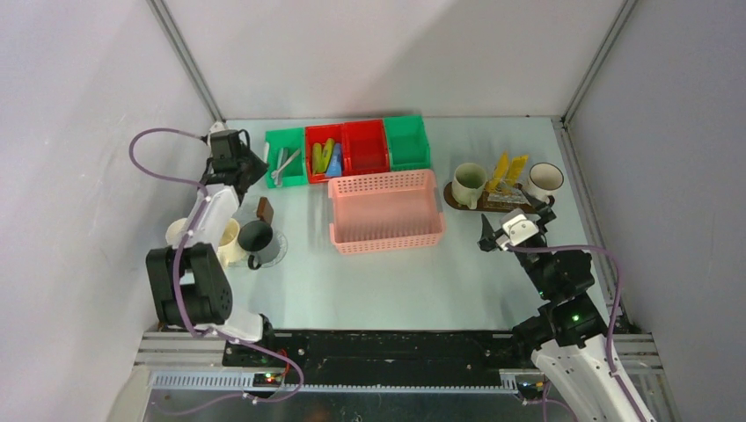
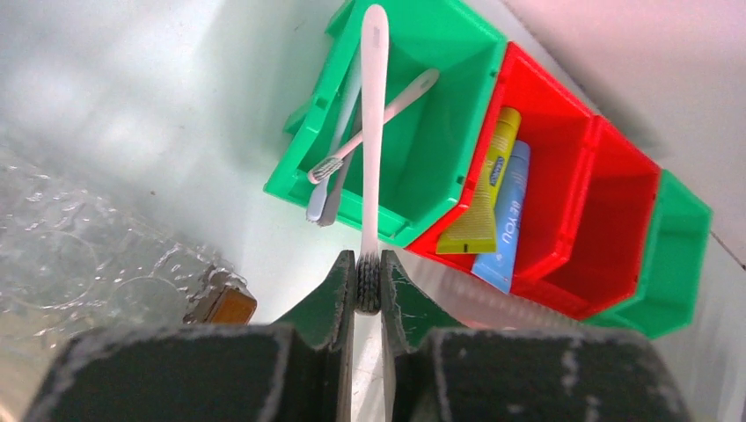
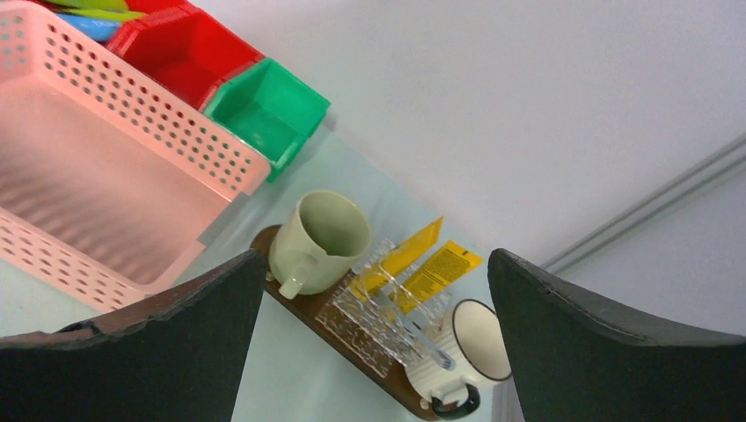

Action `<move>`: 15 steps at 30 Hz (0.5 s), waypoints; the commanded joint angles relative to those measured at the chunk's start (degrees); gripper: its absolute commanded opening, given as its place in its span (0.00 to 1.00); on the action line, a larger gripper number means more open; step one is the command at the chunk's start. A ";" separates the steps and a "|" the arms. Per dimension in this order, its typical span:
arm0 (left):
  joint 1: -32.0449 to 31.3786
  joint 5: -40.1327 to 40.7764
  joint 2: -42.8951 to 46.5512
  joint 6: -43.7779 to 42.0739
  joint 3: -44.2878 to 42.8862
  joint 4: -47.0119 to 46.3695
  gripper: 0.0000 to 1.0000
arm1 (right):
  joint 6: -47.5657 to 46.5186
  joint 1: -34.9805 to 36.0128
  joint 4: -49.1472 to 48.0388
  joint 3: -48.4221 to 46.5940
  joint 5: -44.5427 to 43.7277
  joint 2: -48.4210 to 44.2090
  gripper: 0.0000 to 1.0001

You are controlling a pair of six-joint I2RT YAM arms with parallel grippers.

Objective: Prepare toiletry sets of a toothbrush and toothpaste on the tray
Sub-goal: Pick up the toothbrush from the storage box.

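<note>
My left gripper (image 2: pixel 367 264) is clenched on the bristle head of a white toothbrush (image 2: pixel 374 132). Its long handle points away from me, up the middle of the left wrist view, over the green bin (image 2: pixel 440 53) where three more brushes (image 2: pixel 339 167) lie crossed. I judge this to be the lift-out step. The pinch sits at the very end of the brush, so the handle will likely swing if I turn fast. I should keep the jaws tight, rise straight until the handle clears the bin's rim and the other brushes, and only then rotate. The red bin (image 2: pixel 563 123) to the right holds two yellow tubes (image 2: pixel 488 189) and a blue tube (image 2: pixel 508 220), which I should not brush against. The brown tray (image 3: pixel 295 303) lies at the right of the top view, beyond the pink basket (image 1: pixel 385 211). It carries a pale green mug (image 3: pixel 321 237), a clear holder (image 3: pixel 365 321) with yellow tubes (image 3: pixel 431 272) and a white dark-rimmed mug (image 3: pixel 471 338). My right gripper (image 3: pixel 376 257) hangs before it, fingers spread wide and empty. Three more mugs (image 1: pixel 230 242) wait at the left, beside my left arm.
</note>
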State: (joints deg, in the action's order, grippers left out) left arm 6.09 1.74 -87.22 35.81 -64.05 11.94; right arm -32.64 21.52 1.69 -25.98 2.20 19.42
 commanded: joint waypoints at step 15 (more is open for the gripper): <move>-8.86 -2.48 26.80 -11.75 5.54 5.82 0.00 | 21.31 2.19 -4.38 -12.18 8.42 12.25 1.00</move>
State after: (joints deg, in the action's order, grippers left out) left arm 1.37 1.28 -65.47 27.90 -59.55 17.17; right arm -17.50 22.37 0.58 -35.51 9.47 30.24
